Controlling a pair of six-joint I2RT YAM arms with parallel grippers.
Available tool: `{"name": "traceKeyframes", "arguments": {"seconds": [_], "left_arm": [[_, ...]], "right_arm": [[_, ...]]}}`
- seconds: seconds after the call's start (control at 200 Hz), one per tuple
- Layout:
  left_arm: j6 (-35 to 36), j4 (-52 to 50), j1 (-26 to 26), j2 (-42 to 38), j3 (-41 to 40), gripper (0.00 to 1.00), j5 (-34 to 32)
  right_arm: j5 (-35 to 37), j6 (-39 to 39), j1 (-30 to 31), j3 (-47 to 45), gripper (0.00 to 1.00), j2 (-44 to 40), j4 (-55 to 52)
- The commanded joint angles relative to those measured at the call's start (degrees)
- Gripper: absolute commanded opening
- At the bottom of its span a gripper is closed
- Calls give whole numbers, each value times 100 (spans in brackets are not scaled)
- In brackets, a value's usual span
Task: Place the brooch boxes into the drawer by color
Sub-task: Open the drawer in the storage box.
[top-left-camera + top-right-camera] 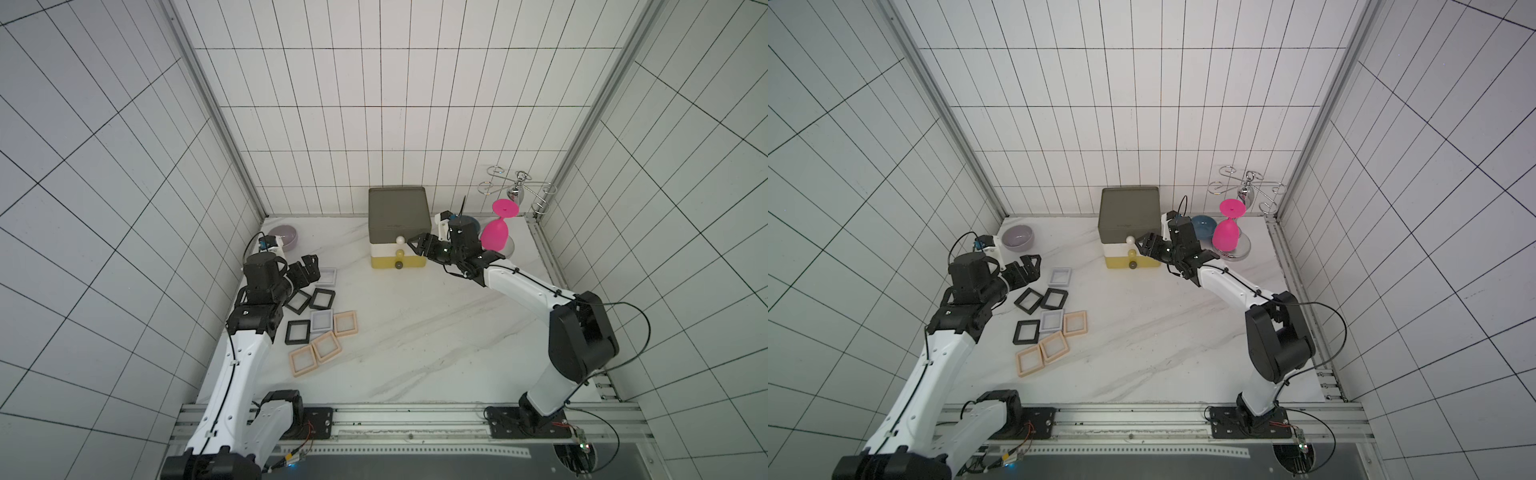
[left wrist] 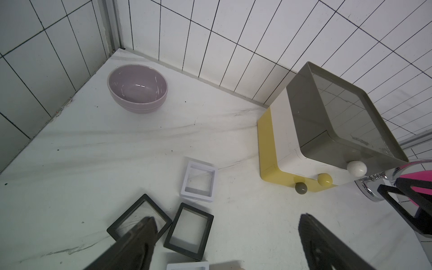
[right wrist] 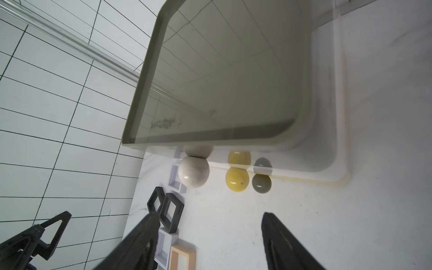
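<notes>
Brooch boxes [image 1: 322, 320] are clustered on the table [image 1: 415, 332] near the left gripper [image 2: 226, 224], which is spread wide and empty. The right gripper [image 3: 210, 217], jaws apart, faces the closed drawer [image 1: 397, 216]. The light, stiff frames are judged best pinched across opposite rims, sparing the see-through centres.

Blue bowl [image 1: 1204, 227] partly hidden behind R arm [image 1: 1225, 282]; white box [image 2: 187, 264] cut off.

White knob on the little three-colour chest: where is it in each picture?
In a top view: white knob, near centre, on the olive tier.
In a top view: knob just left of centre.
Left wrist: knob on the olive tier's front.
Right wrist: knob under the olive tier's edge.
Shared landmark: the yellow knob beside it.
</notes>
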Motion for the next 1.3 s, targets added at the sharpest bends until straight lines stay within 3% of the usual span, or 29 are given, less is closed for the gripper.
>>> {"name": "traceKeyframes", "arguments": {"seconds": [0.0, 0.335, 0.835, 0.96, 1.149, 1.294], "left_arm": [[-50, -12, 108, 39, -45, 99, 282], [-159, 69, 343, 81, -72, 99, 580], [-259, 108, 379, 159, -72, 98, 663], [-284, 113, 388, 169, -77, 99, 675], [-304, 114, 400, 169, -98, 98, 650], [-328, 114, 412, 168, -107, 98, 644]], "right_arm": [[-19, 198, 110, 417, 72, 193, 276], [38, 369, 298, 957, 66, 777, 256], [378, 498, 349, 1041, 56, 1085, 493], [413, 525, 349, 1060, 51, 1122, 510], [523, 510, 349, 909, 33, 1026, 620], [532, 479, 349, 858, 29, 968, 626]]}}
